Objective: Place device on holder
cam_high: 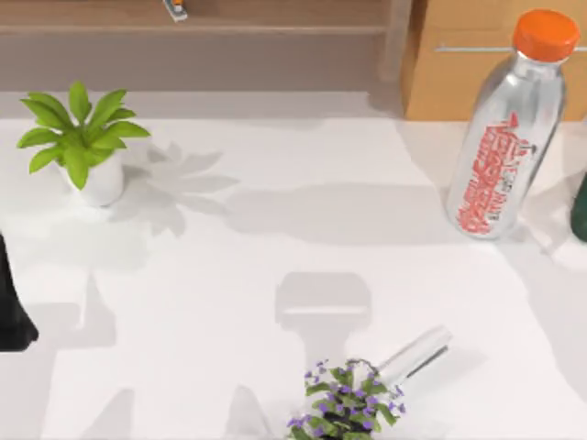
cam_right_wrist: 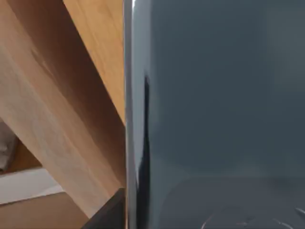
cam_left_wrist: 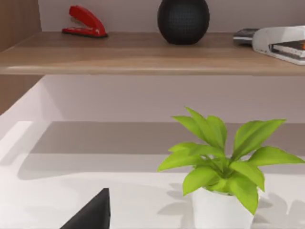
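Observation:
The device (cam_right_wrist: 214,109), a glossy dark grey phone, stands upright very close in the right wrist view, with wooden furniture behind it. A dark finger (cam_right_wrist: 108,217) of my right gripper lies against its long edge, so the gripper is shut on it. At the top view's right edge, next to the bottle, sits a dark shape (cam_high: 581,206); I cannot tell whether it is phone or gripper. The holder (cam_high: 323,302), a pale rounded stand with a thin ledge, rests in the middle front of the table. My left gripper (cam_high: 13,316) is parked at the left edge.
A silver bottle with an orange cap (cam_high: 506,128) stands at the back right. A green plant in a white pot (cam_high: 84,147) is at the back left. A purple-flowered plant (cam_high: 345,408) and a clear tube (cam_high: 417,353) sit just in front of the holder. A wooden shelf (cam_left_wrist: 143,52) runs behind the table.

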Robot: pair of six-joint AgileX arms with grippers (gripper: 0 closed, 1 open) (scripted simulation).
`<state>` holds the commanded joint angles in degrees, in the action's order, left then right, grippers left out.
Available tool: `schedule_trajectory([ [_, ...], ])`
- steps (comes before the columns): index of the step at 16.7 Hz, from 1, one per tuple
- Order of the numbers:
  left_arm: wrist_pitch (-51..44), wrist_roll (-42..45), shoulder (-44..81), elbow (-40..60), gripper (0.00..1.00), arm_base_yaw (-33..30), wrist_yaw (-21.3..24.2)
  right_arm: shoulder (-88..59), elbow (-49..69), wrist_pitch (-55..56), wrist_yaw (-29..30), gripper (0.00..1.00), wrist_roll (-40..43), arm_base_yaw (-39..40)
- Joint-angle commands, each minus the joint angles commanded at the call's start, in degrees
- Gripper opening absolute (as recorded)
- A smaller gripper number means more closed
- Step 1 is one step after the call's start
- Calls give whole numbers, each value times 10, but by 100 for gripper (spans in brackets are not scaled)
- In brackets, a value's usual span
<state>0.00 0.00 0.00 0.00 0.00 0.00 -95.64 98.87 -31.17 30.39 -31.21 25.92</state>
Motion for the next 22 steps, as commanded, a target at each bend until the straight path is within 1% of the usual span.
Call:
schedule_trajectory([
  [3, 0, 0, 0, 0, 100, 0, 0, 68, -103, 61, 50, 0, 25, -52],
  [6, 0, 0, 0, 0, 100, 0, 0, 119, -213, 115, 87, 0, 48, -96],
  [9, 0, 0, 0, 0, 100, 0, 0, 151, -321, 164, 108, 0, 65, -126],
  [13, 0, 0, 0, 0, 100, 0, 0, 169, -434, 218, 111, 0, 76, -136],
  [17, 0, 0, 0, 0, 100, 0, 0, 168, -489, 254, 98, 0, 78, -116],
  [22, 0, 0, 0, 0, 100, 0, 0, 168, -494, 259, 96, 0, 78, -112],
])
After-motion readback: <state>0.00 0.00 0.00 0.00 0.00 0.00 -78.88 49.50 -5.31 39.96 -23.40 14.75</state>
